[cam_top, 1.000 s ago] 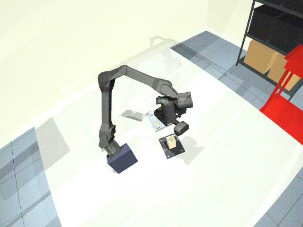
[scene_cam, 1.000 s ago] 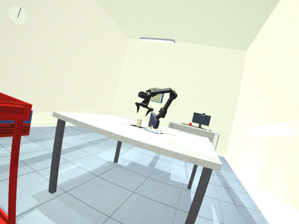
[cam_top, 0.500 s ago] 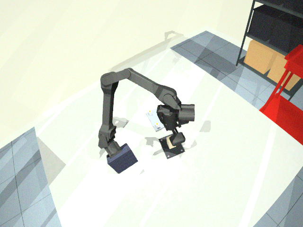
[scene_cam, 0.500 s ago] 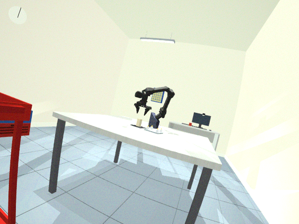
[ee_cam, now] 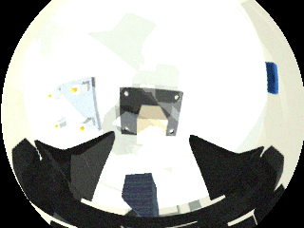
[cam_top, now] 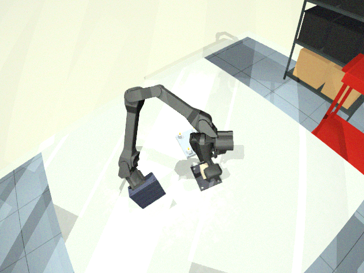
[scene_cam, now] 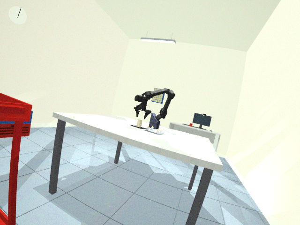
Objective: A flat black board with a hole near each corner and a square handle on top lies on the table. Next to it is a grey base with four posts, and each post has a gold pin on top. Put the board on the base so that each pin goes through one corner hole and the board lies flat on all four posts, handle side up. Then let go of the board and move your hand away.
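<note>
Two open fingers of the claw (cam_top: 212, 166) (scene_cam: 143, 115) (ee_cam: 152, 138) are spreading wide above the tan handle (cam_top: 203, 171) (scene_cam: 139, 123) (ee_cam: 152, 124), gripping nothing. The black board (cam_top: 206, 184) (scene_cam: 133, 126) (ee_cam: 130, 102) is lying flat on the table (cam_top: 252, 205) (scene_cam: 101, 123) (ee_cam: 209, 62), near the pale base (cam_top: 183, 144) (scene_cam: 154, 131) (ee_cam: 81, 106) with gold pins.

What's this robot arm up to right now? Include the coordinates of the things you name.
The arm (cam_top: 176, 102) (scene_cam: 157, 92) has its open tool (cam_top: 212, 170) (scene_cam: 142, 115) (ee_cam: 152, 138) above the black board (cam_top: 205, 184) (scene_cam: 133, 126) (ee_cam: 130, 105), near its handle (cam_top: 203, 171) (scene_cam: 139, 123) (ee_cam: 152, 124), but holds nothing. It seems about to grab it. The board lies on the table (cam_top: 264, 190) (scene_cam: 96, 122) beside the base (cam_top: 182, 142) (scene_cam: 154, 131) (ee_cam: 82, 105), whose pins are uncovered.
</note>
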Robot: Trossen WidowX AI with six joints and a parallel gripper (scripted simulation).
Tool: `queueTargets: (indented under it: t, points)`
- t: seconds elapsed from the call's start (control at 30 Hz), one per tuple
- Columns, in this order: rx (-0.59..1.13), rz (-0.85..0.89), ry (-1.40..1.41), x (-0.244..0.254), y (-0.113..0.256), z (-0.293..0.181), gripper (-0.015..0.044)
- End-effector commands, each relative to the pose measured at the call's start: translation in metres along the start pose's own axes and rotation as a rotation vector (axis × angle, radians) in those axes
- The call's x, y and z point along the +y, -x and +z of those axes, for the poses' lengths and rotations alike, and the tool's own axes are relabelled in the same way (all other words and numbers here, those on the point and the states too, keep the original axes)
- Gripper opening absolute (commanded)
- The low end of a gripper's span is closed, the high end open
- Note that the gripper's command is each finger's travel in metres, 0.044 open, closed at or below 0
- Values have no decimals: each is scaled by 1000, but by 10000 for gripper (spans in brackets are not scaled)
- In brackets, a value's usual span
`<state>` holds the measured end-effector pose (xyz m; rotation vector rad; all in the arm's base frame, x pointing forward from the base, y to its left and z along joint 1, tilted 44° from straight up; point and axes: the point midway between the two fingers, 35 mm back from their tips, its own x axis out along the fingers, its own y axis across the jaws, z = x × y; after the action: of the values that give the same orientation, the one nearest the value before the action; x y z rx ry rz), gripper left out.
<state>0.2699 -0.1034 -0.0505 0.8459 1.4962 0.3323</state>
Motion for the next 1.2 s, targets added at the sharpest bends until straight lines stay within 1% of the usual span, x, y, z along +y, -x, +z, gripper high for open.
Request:
queueTargets:
  t: [0.0,1.17]
  points:
    - [1,7,-8,0,-8,-1,440]
    - [2,11,-7,2,-62,-2,440]
